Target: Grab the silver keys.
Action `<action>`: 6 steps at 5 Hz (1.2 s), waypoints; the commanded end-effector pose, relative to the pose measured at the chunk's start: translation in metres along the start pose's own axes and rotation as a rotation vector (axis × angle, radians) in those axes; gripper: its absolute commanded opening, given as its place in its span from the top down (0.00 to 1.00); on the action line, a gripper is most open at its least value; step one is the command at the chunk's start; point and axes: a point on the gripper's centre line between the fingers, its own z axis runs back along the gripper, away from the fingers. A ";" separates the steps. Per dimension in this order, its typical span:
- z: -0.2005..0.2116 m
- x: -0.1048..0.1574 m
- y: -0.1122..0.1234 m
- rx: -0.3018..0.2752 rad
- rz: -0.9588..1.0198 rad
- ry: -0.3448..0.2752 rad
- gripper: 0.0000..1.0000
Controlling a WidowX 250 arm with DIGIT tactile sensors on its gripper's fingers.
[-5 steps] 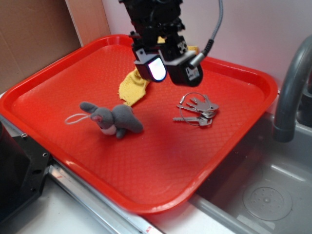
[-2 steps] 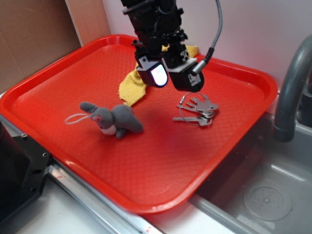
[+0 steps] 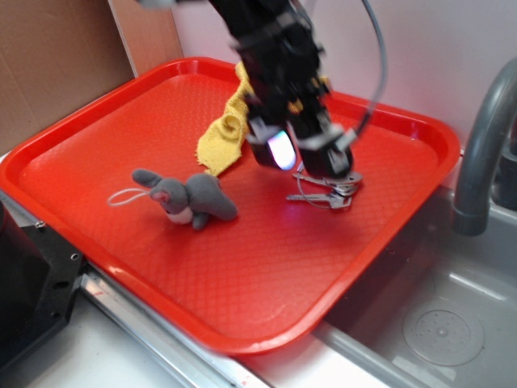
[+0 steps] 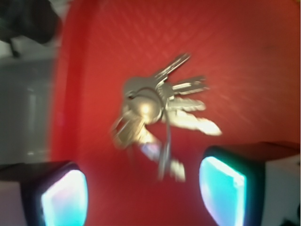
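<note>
The keys are a small bunch of flat silver-grey metal keys strung on a thin wire ring, their blades fanned out in several directions; the wrist view is blurred, so an exact count is hard, though about six blades show. In the exterior view the keys lie flat on a red tray, near its right edge and toward the far right corner. There is one bunch of keys, one grey plush bunny with a white cord loop lying near the tray's middle, and one crumpled yellow cloth toward the far edge. The single black hand hangs just above the keys, motion-blurred, and covers the far part of the bunch, so only the near blades and part of the ring show there. In the wrist view the hand is spread wide, its two glowing fingertips standing well apart at the bottom corners, with the keys seen between and beyond them, untouched. The fingertips are cut off by the bottom edge. A grey faucet rises at the right, cut off by the picture's edge, beside a grey sink just past the tray's right edge.
</note>
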 end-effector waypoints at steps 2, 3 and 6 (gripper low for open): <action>-0.013 0.022 -0.031 0.012 -0.064 -0.003 1.00; -0.007 0.009 -0.039 -0.002 -0.070 0.011 1.00; 0.064 -0.027 -0.053 0.056 -0.079 0.017 1.00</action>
